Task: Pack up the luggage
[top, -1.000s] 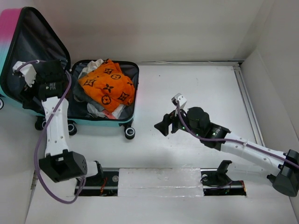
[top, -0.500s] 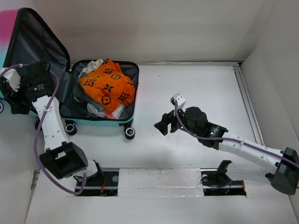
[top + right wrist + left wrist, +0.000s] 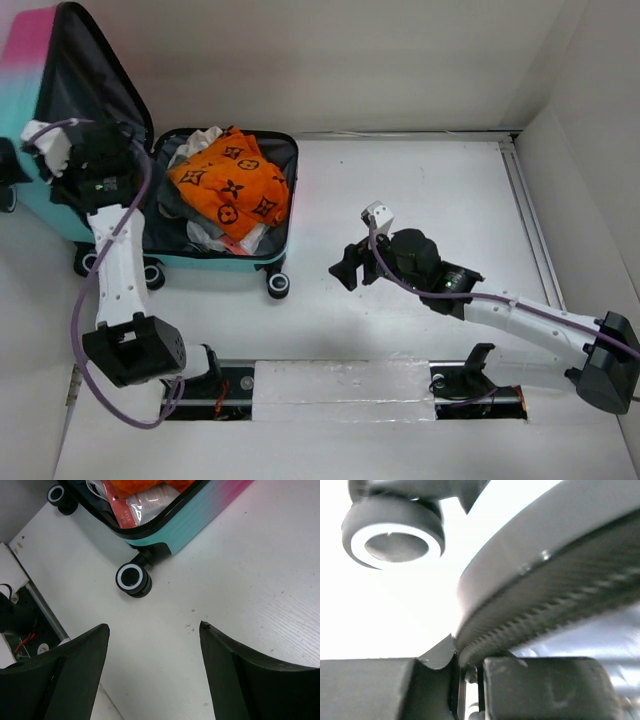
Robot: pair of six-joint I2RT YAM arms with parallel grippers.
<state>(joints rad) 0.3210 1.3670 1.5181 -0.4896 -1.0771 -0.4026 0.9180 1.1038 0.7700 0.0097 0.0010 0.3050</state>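
luggage (image 3: 85, 75) lid rim pinched between left fingers (image 3: 545, 687); right fingers (image 3: 70, 675) spread, empty, nearby.

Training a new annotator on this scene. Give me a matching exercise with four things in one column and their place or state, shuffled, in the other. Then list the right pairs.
Column one:
1. orange cloth with black pattern
2. grey-lined lid of the pink-to-teal hard-shell suitcase
3. right gripper
4. black wheel with white ring

Column two:
A. open, above the bare white table
B. lying in the suitcase's lower shell
C. raised, with its rim between the fingers of the left gripper
D. on the table at the suitcase's near right corner

Pairs: 1-B, 2-C, 3-A, 4-D
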